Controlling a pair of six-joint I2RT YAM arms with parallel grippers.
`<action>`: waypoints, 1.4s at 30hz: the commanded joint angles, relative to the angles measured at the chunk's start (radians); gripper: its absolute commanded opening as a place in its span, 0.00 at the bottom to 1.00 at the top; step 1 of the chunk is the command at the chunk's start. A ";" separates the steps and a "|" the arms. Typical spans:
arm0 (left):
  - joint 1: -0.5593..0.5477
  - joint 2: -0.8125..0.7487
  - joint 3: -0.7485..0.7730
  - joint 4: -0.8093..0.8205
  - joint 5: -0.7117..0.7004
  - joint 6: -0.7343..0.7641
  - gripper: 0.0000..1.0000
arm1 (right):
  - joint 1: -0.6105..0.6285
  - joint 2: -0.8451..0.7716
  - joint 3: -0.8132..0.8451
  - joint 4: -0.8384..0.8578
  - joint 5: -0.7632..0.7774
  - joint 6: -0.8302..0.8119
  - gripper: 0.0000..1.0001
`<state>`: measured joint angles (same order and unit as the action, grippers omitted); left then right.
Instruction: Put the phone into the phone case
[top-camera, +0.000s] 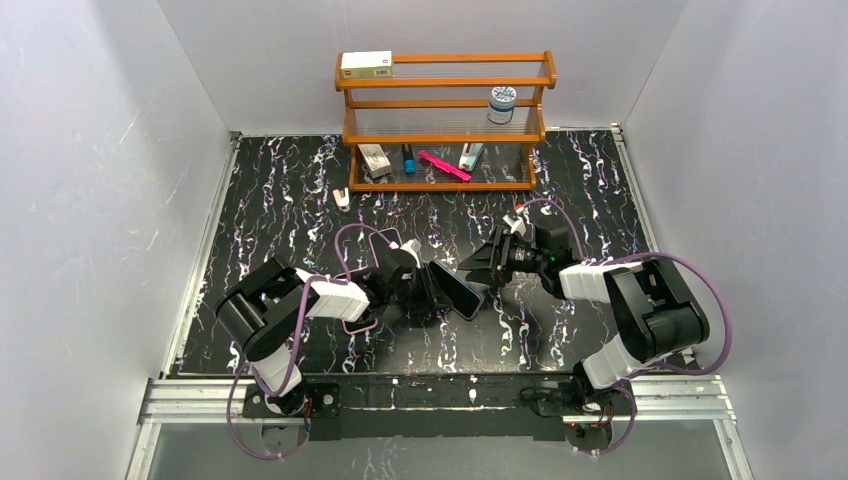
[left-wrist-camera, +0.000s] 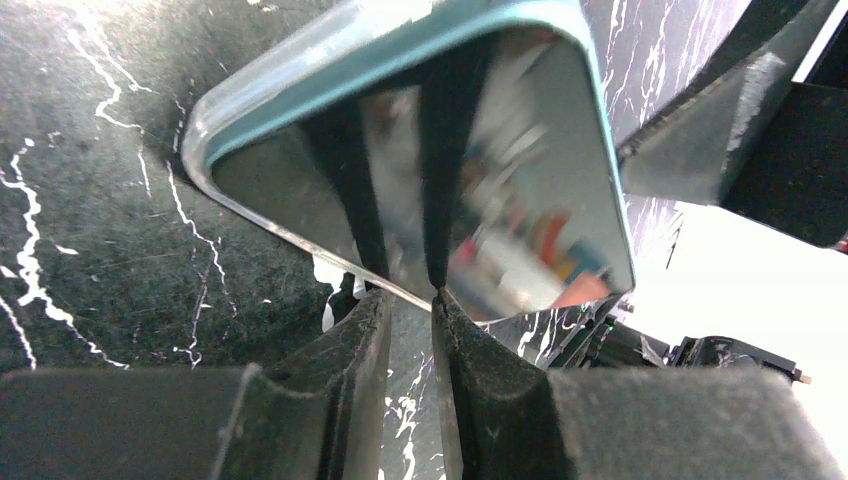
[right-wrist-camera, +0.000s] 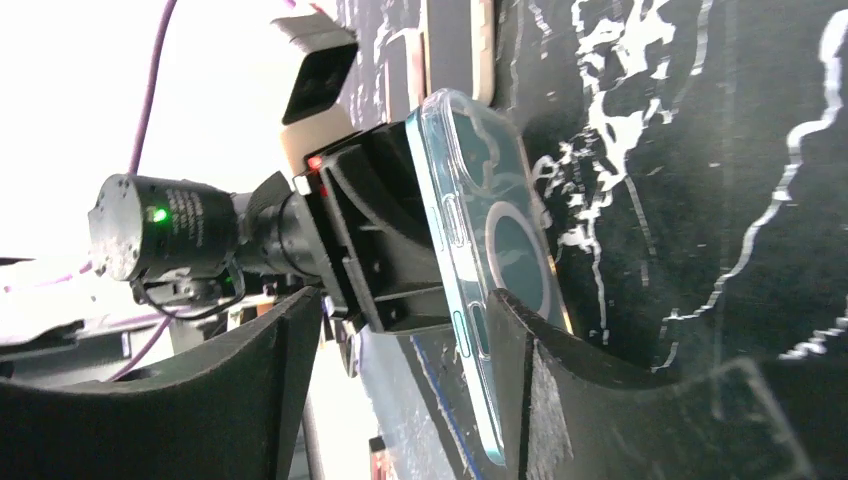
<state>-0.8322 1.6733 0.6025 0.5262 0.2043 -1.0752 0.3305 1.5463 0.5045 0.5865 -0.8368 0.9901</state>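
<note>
While the left pincer (top-camera: 433, 284) clamps the phone (left-wrist-camera: 500, 170) in its case (right-wrist-camera: 500, 250), the wide-open right pincer (top-camera: 485, 264) beside it may knock it loose.

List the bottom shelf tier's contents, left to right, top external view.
grey-and-white box → dark item with blue top → pink stick-like item → white-and-teal item

You've got two arms (top-camera: 300, 300), one phone (top-camera: 462, 292), one case (right-wrist-camera: 500, 250), one shelf (top-camera: 445, 83), two boxes (top-camera: 366, 65) and one jar (top-camera: 502, 103).
</note>
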 joint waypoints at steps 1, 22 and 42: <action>-0.008 -0.011 -0.013 0.000 0.002 0.014 0.22 | 0.023 0.007 -0.014 0.058 -0.115 0.050 0.68; -0.009 0.014 0.016 -0.021 -0.016 0.032 0.31 | 0.023 0.052 0.082 -0.324 -0.060 -0.260 0.26; -0.009 -0.030 0.052 -0.139 -0.075 0.079 0.41 | 0.023 0.075 0.126 -0.501 -0.057 -0.402 0.46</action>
<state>-0.8433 1.6627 0.6411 0.4660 0.2176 -1.0283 0.3424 1.6081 0.6285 0.1741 -0.9092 0.6487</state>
